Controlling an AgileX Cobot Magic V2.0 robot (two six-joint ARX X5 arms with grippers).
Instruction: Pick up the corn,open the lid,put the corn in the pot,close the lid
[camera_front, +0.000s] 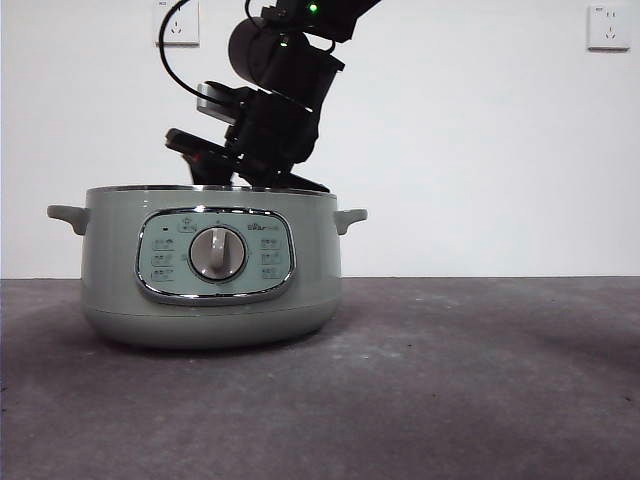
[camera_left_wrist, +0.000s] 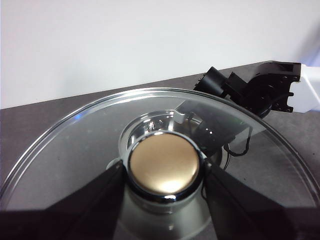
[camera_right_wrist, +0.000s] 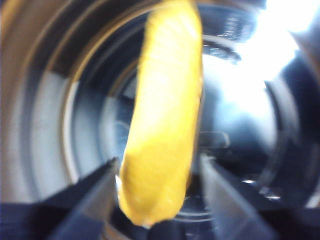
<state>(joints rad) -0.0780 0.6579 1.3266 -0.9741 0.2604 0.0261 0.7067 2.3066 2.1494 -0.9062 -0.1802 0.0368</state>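
Note:
The sage-green pot (camera_front: 215, 300) stands left of centre on the table with no lid on it. My right arm (camera_front: 280, 110) reaches down from above into its open top. Inside the pot's shiny inner wall (camera_right_wrist: 45, 125), the right gripper (camera_right_wrist: 159, 167) is opening around the yellow corn (camera_right_wrist: 162, 115), which points away lengthwise between the jaws. The picture there is blurred. Out of the front view, my left gripper (camera_left_wrist: 164, 172) is shut on the knob (camera_left_wrist: 164, 160) of the clear glass lid (camera_left_wrist: 70, 150) and holds it up off the pot.
A grey table top (camera_front: 480, 380) stretches to the right of the pot, with a white wall and two sockets (camera_front: 609, 27) behind. Past the lid's rim, the left wrist view shows the right arm (camera_left_wrist: 260, 92).

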